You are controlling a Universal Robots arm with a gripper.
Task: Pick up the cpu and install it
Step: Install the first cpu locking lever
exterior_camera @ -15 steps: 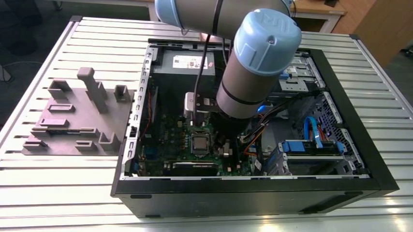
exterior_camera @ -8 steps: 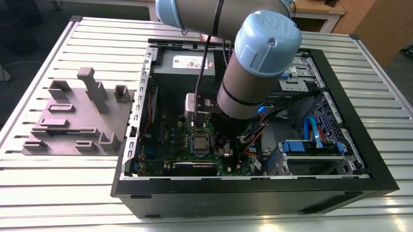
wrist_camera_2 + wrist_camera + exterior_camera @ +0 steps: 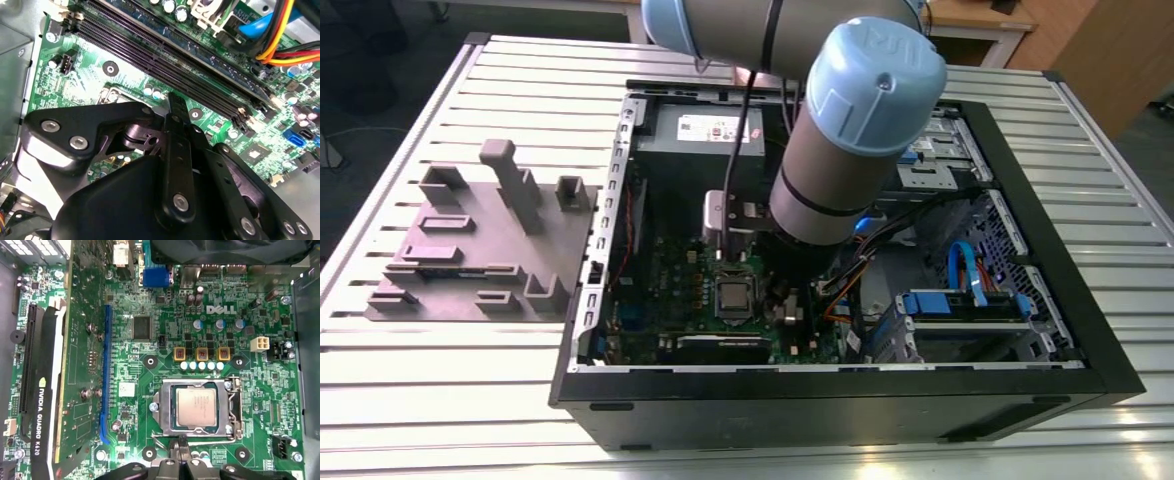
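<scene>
Open black metal PC case point(image 3: 1067, 330) lies flat on slatted aluminium table point(image 3: 454, 400). Green motherboard point(image 3: 150, 375) inside w/ long black memory slots point(image 3: 165, 60), blue expansion slot point(image 3: 106, 370). Grey plastic fixture block point(image 3: 480, 250) beside case, exterior view's left.

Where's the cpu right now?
The cpu sits in the socket frame on the green motherboard, seen in the first wrist view with the gripper just beside it; in the exterior view it lies below the arm.
</scene>
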